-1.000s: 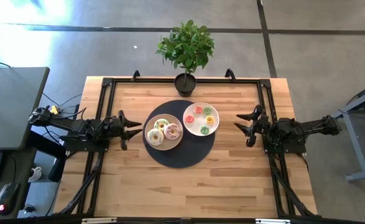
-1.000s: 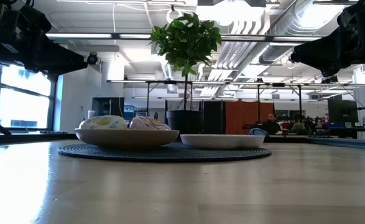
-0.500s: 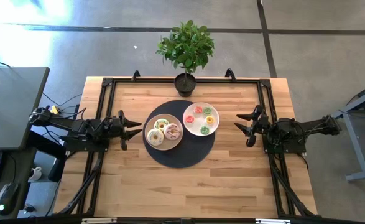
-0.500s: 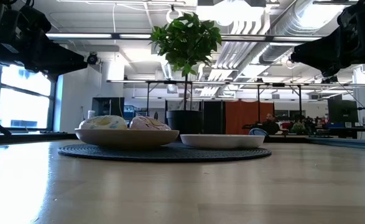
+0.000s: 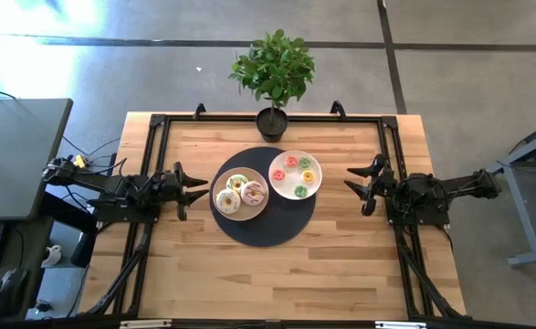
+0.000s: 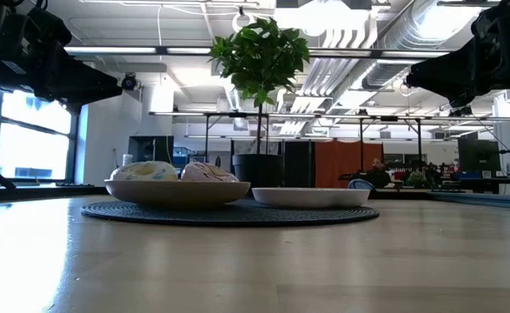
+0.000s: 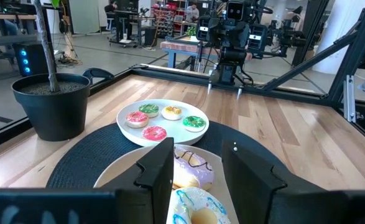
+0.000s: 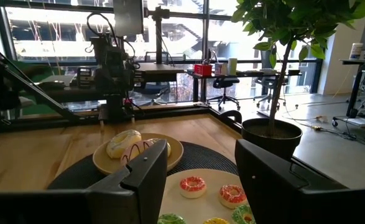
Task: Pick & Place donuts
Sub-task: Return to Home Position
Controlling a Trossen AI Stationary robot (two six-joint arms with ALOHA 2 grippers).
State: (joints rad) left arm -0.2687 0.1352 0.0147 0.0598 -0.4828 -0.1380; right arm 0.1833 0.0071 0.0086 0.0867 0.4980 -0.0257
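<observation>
Three larger donuts, cream [image 5: 227, 202], green [image 5: 237, 183] and pink/white [image 5: 254, 193], lie on a tan plate [image 5: 240, 212]. Several tiny donuts, among them a pink one [image 7: 154, 132], a green one [image 7: 194, 122] and a yellow one [image 7: 171, 112], lie on a white plate [image 5: 280, 187]. Both plates rest on a dark round mat [image 5: 268, 228]. My left gripper [image 5: 200, 188] hovers open just left of the tan plate, pointing at it. My right gripper [image 5: 349, 178] hovers open to the right of the white plate. In the low view both grippers hang well above the table.
A potted plant [image 5: 273, 73] stands at the table's far edge behind the plates, its pot [image 5: 271, 122] near the mat. Black frame rails [image 5: 158, 123] run along the left, right and far edges. Bare wood [image 5: 268, 274] lies on the near side of the mat.
</observation>
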